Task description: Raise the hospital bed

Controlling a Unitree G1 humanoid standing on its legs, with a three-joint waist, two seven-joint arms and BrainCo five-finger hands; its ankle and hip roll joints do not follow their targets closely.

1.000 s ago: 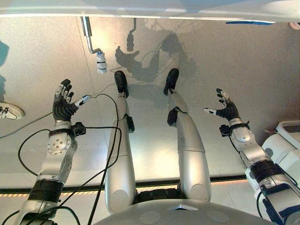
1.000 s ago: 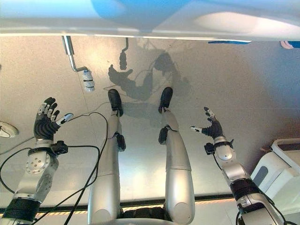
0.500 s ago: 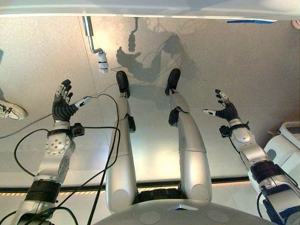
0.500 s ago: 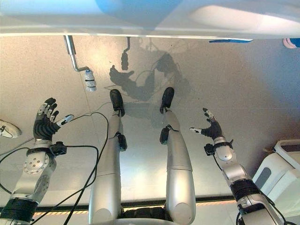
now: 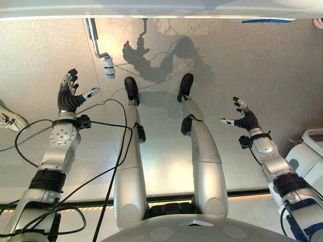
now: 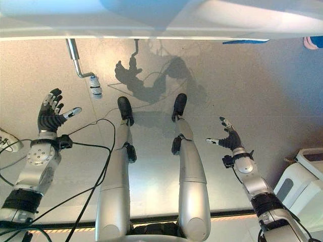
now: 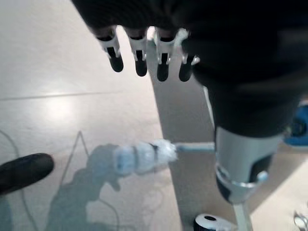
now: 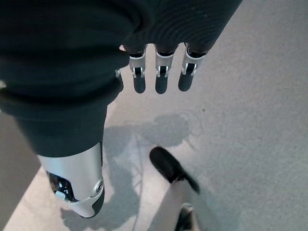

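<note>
My left robot hand (image 5: 69,96), fingers spread and empty, has moved toward the crank handle (image 5: 108,67) at one o'clock, below the bed (image 5: 151,7) edge. My right robot hand (image 5: 243,117) stays open, idle; grasping comes next.

Silver-grey arms end in each hand, left hand (image 5: 68,98) and right hand (image 5: 246,119): dark ribbed covers, silver dark-tipped fingers.

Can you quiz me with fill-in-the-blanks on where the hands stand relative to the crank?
The hand nearer the crank handle is the ___ hand.
The left hand's fingers are ___, holding nothing.
The right hand holds ___.
The crank hangs below the ___ edge.

Missing: left; open; nothing; bed
</note>
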